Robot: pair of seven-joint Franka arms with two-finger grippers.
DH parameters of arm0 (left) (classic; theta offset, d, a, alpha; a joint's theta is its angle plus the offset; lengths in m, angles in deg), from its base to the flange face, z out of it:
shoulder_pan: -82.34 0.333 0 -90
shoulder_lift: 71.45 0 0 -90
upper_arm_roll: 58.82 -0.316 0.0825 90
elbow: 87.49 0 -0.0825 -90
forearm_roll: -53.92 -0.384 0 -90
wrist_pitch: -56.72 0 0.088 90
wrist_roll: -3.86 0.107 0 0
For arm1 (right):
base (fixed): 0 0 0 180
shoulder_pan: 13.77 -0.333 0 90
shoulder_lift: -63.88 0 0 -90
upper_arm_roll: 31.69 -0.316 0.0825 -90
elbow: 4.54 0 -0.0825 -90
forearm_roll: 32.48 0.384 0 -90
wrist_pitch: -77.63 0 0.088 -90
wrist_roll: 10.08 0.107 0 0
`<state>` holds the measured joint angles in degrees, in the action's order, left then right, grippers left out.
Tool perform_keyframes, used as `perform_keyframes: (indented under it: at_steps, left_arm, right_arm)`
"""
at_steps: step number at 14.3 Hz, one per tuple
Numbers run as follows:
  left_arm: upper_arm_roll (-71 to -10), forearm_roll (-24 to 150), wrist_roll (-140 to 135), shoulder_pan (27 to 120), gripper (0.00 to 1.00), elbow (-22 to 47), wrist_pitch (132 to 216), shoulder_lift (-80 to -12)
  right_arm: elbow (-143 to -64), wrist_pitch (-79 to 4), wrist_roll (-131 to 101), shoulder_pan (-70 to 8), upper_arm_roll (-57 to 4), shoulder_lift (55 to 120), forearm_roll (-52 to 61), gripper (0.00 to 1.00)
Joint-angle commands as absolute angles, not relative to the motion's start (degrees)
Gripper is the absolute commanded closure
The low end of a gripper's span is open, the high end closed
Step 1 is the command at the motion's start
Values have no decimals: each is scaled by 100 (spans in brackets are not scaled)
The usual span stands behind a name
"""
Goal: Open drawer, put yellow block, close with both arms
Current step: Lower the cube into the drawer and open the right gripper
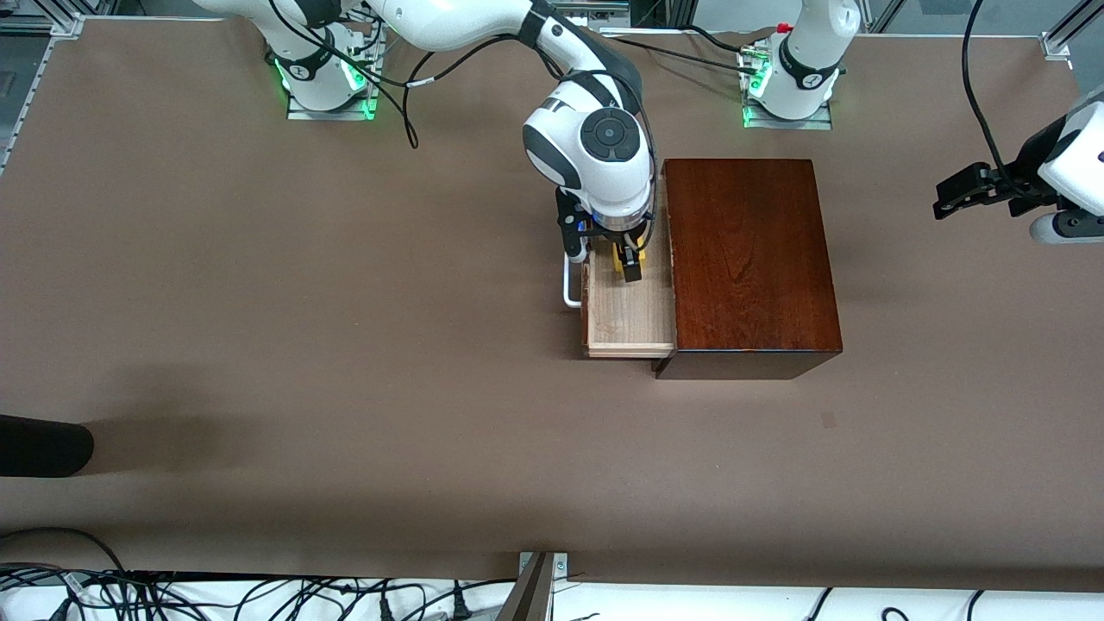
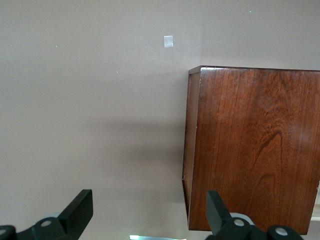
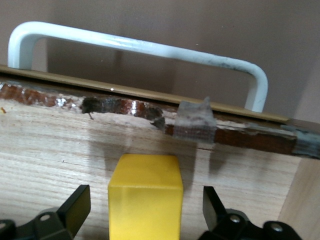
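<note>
Your right claw (image 3: 142, 212) stands wide around the yellow block (image 3: 145, 200), releasing it inside the open drawer (image 1: 628, 315); your left claw (image 2: 150, 215) waits wide beside the mahogany box (image 1: 750, 259).

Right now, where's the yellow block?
The yellow block sits in the open drawer, between the right claw's open fingers, near the middle of the drawer's length.

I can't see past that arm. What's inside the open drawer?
A yellow block on the drawer's pale wood floor, between the right tool's open fingers. The arm hides part of the tray.

Even overhead light, soft shadows
</note>
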<state>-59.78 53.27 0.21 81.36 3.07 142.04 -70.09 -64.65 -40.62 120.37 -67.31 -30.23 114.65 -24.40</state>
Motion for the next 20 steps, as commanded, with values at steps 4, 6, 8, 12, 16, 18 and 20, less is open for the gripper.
perform_keyframes:
  at_steps: [4, 6, 8, 12, 16, 18, 20]
  left_arm:
    - [-5952, 5383, 140, 8199, 0, 101, 14188, -6872]
    - [-5952, 5383, 140, 8199, 0, 93, 14188, -6872]
    - [-5943, 5401, 140, 8190, 0, 84, 14188, -6863]
    - [-5899, 5401, 131, 8146, 0, 84, 14188, -6863]
    - [-5891, 5418, 70, 8111, 0, -152, 14171, -6855]
    - [-5856, 5427, 43, 8102, 0, -241, 14144, -6732]
    - [-5654, 5418, -53, 8102, 0, -250, 14135, -6723]
  right_arm:
    - [-6237, -3883, 12114, -6721, -2959, 11521, -2431, 0]
    - [-6228, -3699, 12096, -6721, -2889, 11434, -2431, 0]
    - [-6219, -3296, 12061, -6704, -2888, 11066, -2431, 0]
    - [-6219, -2373, 11369, -6598, -2757, 10319, -2440, 0]
    - [-6316, -1346, 9439, -6519, -2354, 9694, -2440, 0]
    - [-6342, -843, 8496, -6510, -1950, 9650, -2378, 0]
    - [-6639, -859, 7645, -6362, -1615, 9431, -2352, 0]
